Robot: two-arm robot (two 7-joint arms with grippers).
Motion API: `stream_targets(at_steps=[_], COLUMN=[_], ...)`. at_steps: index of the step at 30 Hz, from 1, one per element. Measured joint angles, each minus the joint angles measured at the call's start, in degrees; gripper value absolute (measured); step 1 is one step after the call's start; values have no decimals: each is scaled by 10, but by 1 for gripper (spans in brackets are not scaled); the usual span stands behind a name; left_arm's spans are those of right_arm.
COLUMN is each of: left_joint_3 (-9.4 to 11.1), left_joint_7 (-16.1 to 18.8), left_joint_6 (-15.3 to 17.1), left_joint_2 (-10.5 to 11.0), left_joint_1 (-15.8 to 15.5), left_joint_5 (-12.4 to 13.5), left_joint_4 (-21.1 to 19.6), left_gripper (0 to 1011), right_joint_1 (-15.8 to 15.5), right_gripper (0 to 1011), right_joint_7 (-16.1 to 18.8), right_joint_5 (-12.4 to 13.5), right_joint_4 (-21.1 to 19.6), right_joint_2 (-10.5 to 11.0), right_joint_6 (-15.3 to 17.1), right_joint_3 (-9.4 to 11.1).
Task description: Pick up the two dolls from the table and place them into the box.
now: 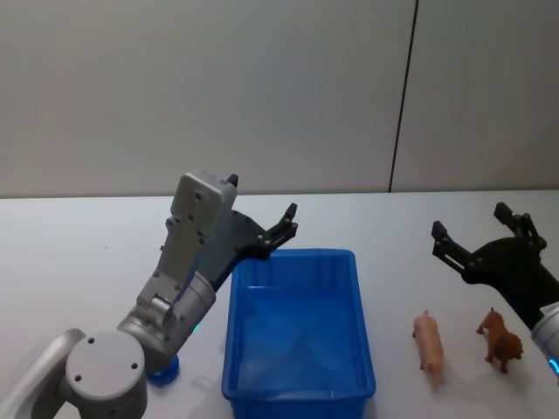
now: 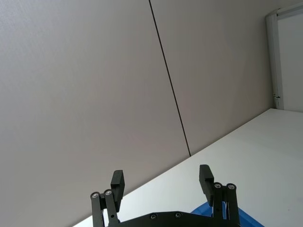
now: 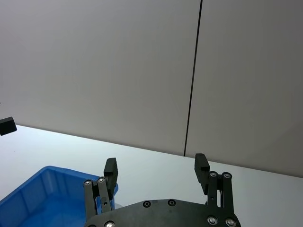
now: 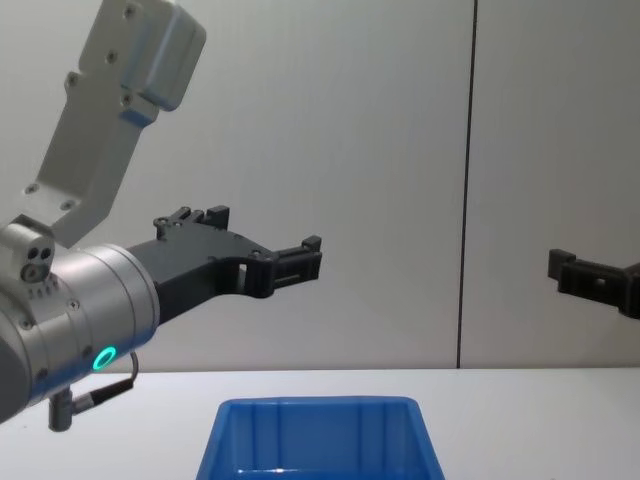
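Note:
Two dolls lie on the white table (image 1: 70, 262) to the right of the box: a pink pig (image 1: 429, 342) and a brown animal (image 1: 500, 339). The blue box (image 1: 297, 332) stands front and centre with nothing inside; its far rim (image 4: 318, 404) and corner (image 3: 42, 194) also show. My left gripper (image 1: 288, 223) hovers open above the box's far left corner, holding nothing (image 2: 161, 182) (image 4: 305, 255). My right gripper (image 1: 470, 223) hangs open and empty in the air behind the dolls (image 3: 156, 168) (image 4: 565, 268).
A grey panelled wall (image 1: 262, 87) with a dark vertical seam rises behind the table. My bulky left arm (image 1: 183, 271) leans over the table left of the box. Bare tabletop stretches behind the box and to its far left.

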Motion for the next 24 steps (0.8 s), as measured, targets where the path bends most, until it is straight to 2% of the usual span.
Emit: stream_targets(at_steps=[11,24], left_joint_3=[0,0], left_joint_7=[0,0], left_joint_6=[0,0], left_joint_2=[0,0], left_joint_1=[0,0], left_joint_5=[0,0], left_joint_4=[0,0], left_gripper=[1001,1001], right_joint_1=[-1,-17], right_gripper=[1001,1001], right_joint_7=[2,27], right_joint_5=[2,24], right_joint_4=[1,16], right_joint_2=[3,35], right_joint_6=[1,30], right_joint_3=[2,23])
